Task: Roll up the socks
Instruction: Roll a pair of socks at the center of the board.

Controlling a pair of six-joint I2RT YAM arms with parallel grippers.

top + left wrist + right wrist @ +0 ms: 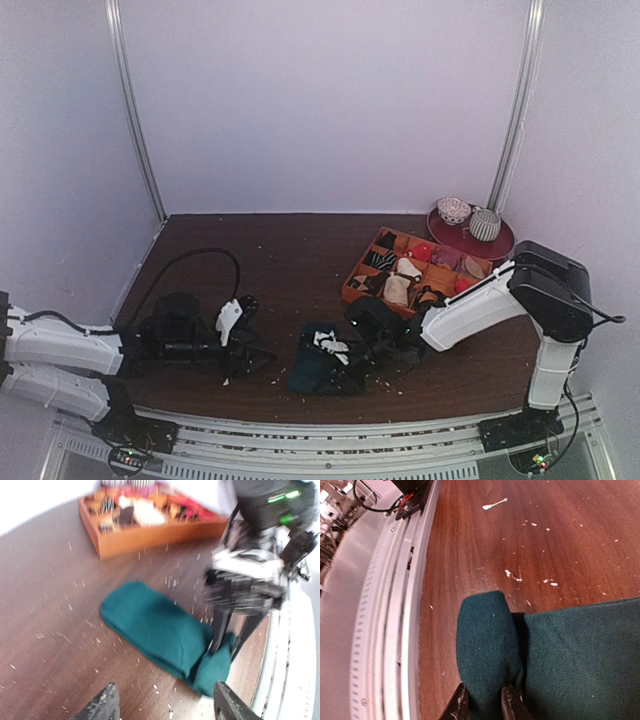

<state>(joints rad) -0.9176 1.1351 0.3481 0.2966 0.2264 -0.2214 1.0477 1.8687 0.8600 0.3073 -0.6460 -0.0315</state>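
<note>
At the near edge of the counter (260, 260), about midway along it, the socks (560, 655) lie as a flat teal fold. The right gripper (484, 705) is clamped on the fabric end closest to that edge. The left gripper (165, 705) hovers toward the near left corner, jaws spread and empty, clear of the fabric, and the orange tray (150, 536) sits beyond, toward the far right corner. Risk: only a narrow tuck is clamped and nothing pins the rest, so a rolling move may drag the whole fold along or off the near edge, or the tuck may slip free.
</note>
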